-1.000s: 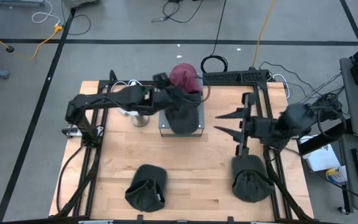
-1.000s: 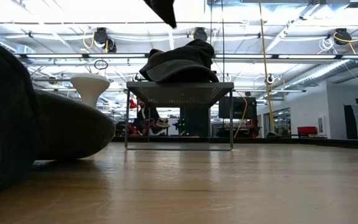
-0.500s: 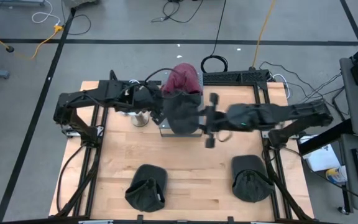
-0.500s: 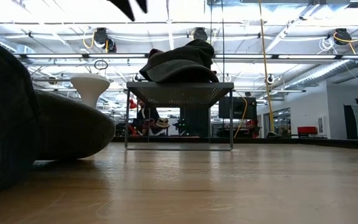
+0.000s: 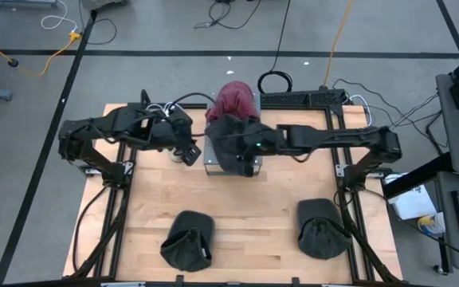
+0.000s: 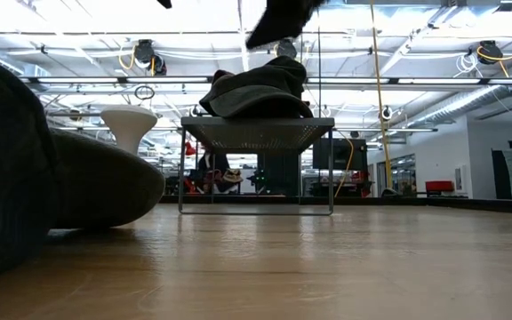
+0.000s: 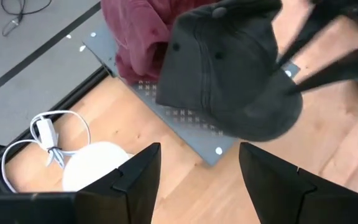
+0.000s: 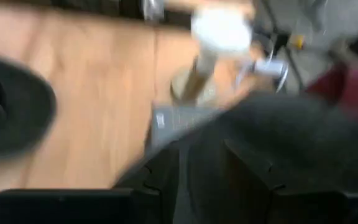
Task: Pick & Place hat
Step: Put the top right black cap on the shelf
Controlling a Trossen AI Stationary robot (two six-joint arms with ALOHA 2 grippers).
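Wooden table point(image 5: 245, 211): bare planks show in front of the grey perforated metal stand point(image 5: 209, 162), which sits toward the table's rear centre. White mushroom-shaped object point(image 6: 128, 125) stands just left of the stand. White cable loop point(image 7: 50, 138) lies behind that object. Black coiled cable point(image 5: 275, 81) rests on the floor behind the stand. Yellow cable point(image 5: 337, 36) runs across the floor farther back.

1. No text, label, brand, number or sign can be read in any view
2. No lettering can be made out on the dark hat point(image 7: 229, 74) or the counter point(image 5: 245, 215)
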